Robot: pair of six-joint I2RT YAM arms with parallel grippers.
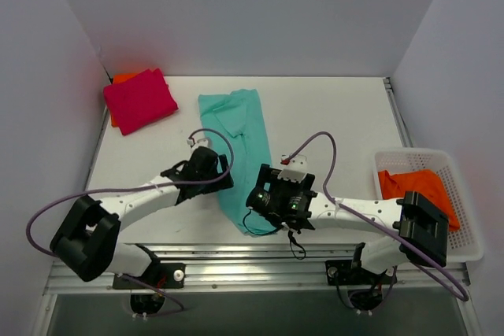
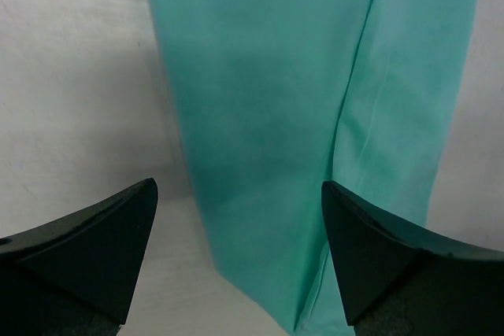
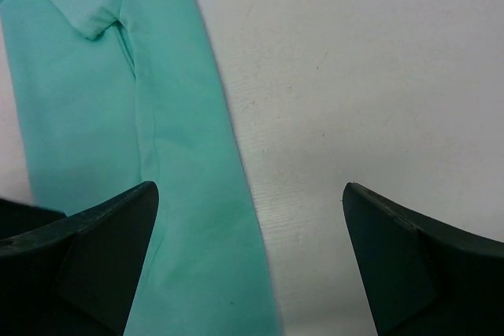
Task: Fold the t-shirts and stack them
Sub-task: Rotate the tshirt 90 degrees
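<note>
1. Top external view: at the near right, a white basket [image 1: 469,251] holds a crumpled orange t-shirt [image 1: 417,185].
2. The teal t-shirt [image 1: 240,127] lies on the table [image 1: 339,116] as a long folded strip.
3. Both arms reach inward over its near end. The left gripper [image 2: 239,186] and right gripper [image 3: 250,186] hover with jaws spread, gripping nothing.
4. At the far left, a folded magenta t-shirt [image 1: 140,100] lies on a second orange t-shirt [image 1: 118,79].

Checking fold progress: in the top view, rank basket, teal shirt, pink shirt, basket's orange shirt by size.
Basket
Teal shirt
Pink shirt and orange shirt: too alike to rank; the right arm covers part of the orange.
</note>
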